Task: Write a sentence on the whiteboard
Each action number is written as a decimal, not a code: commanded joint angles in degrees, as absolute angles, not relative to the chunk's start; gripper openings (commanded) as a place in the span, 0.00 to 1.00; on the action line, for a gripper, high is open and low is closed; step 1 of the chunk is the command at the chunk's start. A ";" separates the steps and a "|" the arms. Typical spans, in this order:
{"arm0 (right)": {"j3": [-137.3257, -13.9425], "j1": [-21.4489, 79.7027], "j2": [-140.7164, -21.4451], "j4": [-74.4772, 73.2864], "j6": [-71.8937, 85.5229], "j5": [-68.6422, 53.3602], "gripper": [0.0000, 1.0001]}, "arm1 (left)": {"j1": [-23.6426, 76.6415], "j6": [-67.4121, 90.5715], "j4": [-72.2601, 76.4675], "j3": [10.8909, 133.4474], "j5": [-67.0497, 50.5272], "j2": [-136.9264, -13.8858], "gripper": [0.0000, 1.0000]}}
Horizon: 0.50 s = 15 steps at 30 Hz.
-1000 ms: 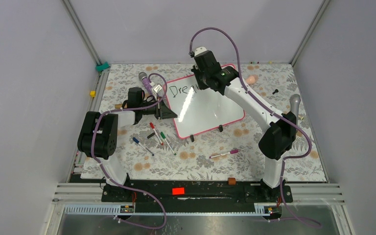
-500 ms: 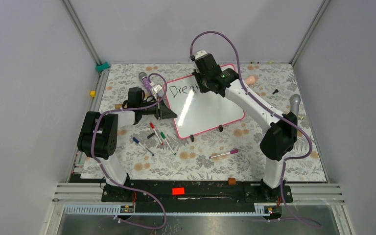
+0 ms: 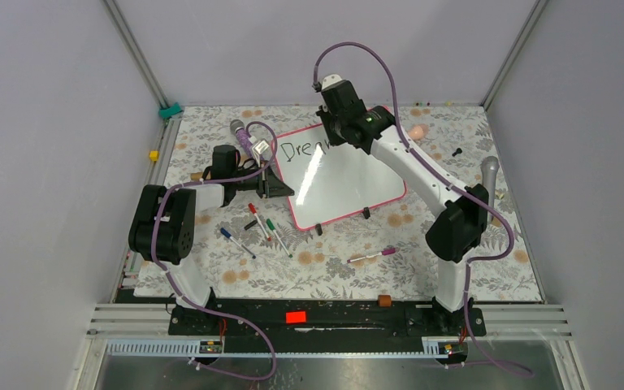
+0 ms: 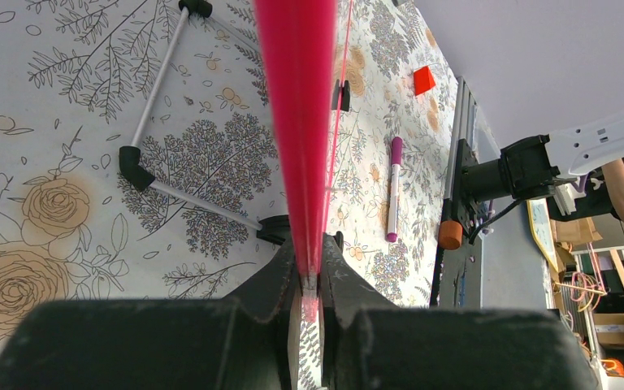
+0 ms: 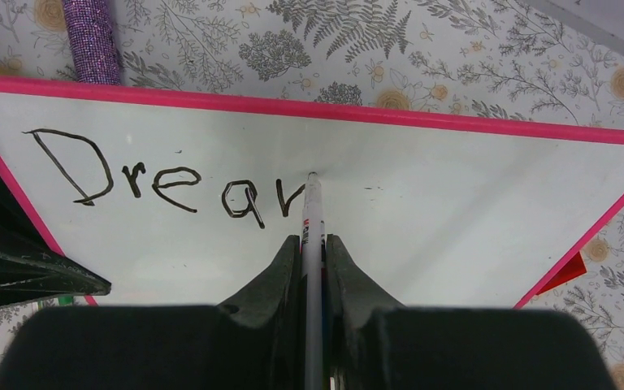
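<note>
The whiteboard (image 3: 343,179) with its pink frame lies tilted at the table's middle. It also shows in the right wrist view (image 5: 455,219). The sentence (image 5: 162,183) reads "Drea" plus one fresh stroke in black. My right gripper (image 5: 313,244) is shut on a white marker (image 5: 314,213), whose tip touches the board just right of the letters. In the top view the right gripper (image 3: 343,122) hangs over the board's far edge. My left gripper (image 4: 310,272) is shut on the board's pink frame (image 4: 296,97) at its left edge, where it shows in the top view (image 3: 280,188).
Several loose markers (image 3: 264,223) lie in front of the board's left corner. A pink-capped marker (image 3: 371,256) lies nearer the front. A purple glittery microphone (image 5: 91,36) lies beyond the board's far left corner. A small red block (image 4: 423,80) sits on the mat.
The right gripper has shifted slightly along the board's far edge with the marker, and a new stroke follows the "a". The left arm has not moved.
</note>
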State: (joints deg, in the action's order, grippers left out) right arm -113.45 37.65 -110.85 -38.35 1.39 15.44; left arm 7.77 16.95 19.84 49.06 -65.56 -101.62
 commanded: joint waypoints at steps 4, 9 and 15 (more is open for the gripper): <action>-114.99 36.30 -111.29 -38.19 0.87 16.96 0.00 | 7.85 14.22 17.97 49.48 -57.77 -103.51 0.00; -113.20 36.05 -110.35 -38.13 1.07 17.32 0.00 | 7.89 14.22 17.93 49.49 -57.78 -103.54 0.00; -110.79 35.85 -108.93 -38.08 1.70 17.41 0.00 | 7.87 14.23 17.93 49.39 -57.81 -103.58 0.00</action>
State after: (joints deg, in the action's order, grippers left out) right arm -112.62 36.86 -110.61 -38.24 1.39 15.66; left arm 7.77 16.99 19.77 49.06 -65.54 -101.62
